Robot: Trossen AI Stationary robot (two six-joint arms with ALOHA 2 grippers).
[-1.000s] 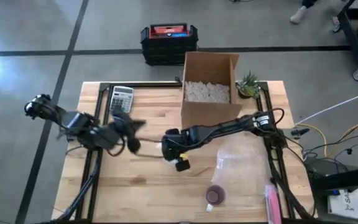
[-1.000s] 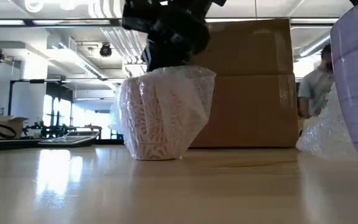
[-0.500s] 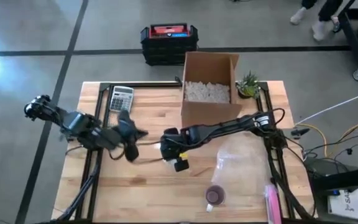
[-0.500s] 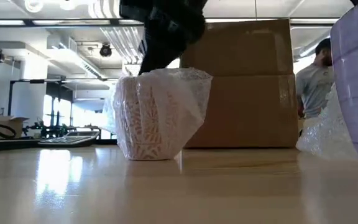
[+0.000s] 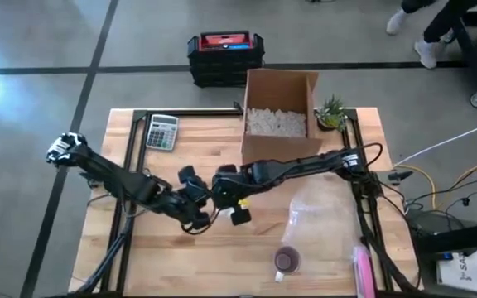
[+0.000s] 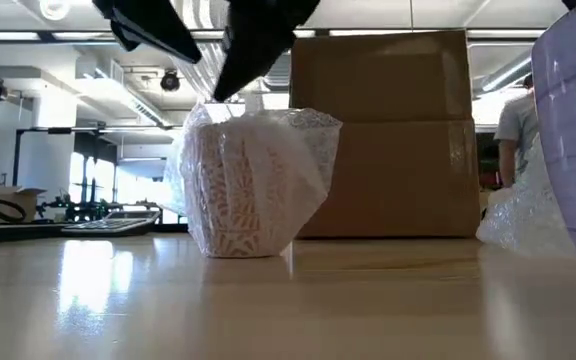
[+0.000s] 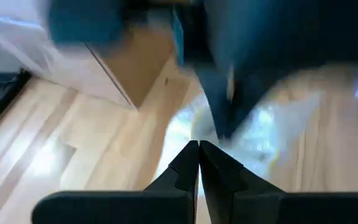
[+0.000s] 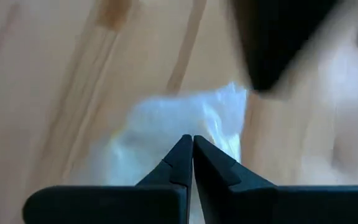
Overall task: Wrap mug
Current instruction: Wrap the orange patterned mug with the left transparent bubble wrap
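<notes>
A white mug with a pink pattern point(image 6: 243, 190) stands upright on the table, covered in clear bubble wrap point(image 6: 303, 165). My right gripper point(image 6: 218, 97) slants down from the upper right onto the wrap's top left corner, fingers shut point(image 8: 188, 140). In the high view this arm point(image 5: 259, 175) hides most of the bundle. My left gripper point(image 6: 190, 55) hangs shut above and to the left of the mug, clear of it; its closed tips point(image 7: 199, 146) point at the wrap. My right gripper is shut on the bubble wrap at its top edge point(image 6: 208, 108), above the mug's left rim. The fingers come slanting down from above and from the right. The wrap peaks up at that spot, and the mug stands on the table.
A cardboard box point(image 5: 278, 116) of packing peanuts stands at the far side, with a calculator point(image 5: 162, 131) to its left and a small plant point(image 5: 331, 114) to its right. A purple mug point(image 5: 286, 261), a loose bubble wrap sheet point(image 5: 321, 211) and a pink object point(image 5: 361, 266) lie near right.
My left gripper has swung from the table's left toward the wrapped mug and now hangs close beside it, near my right gripper. The wrapped mug has slid a little toward the table's left, with my right gripper tipping over to its left rim.
</notes>
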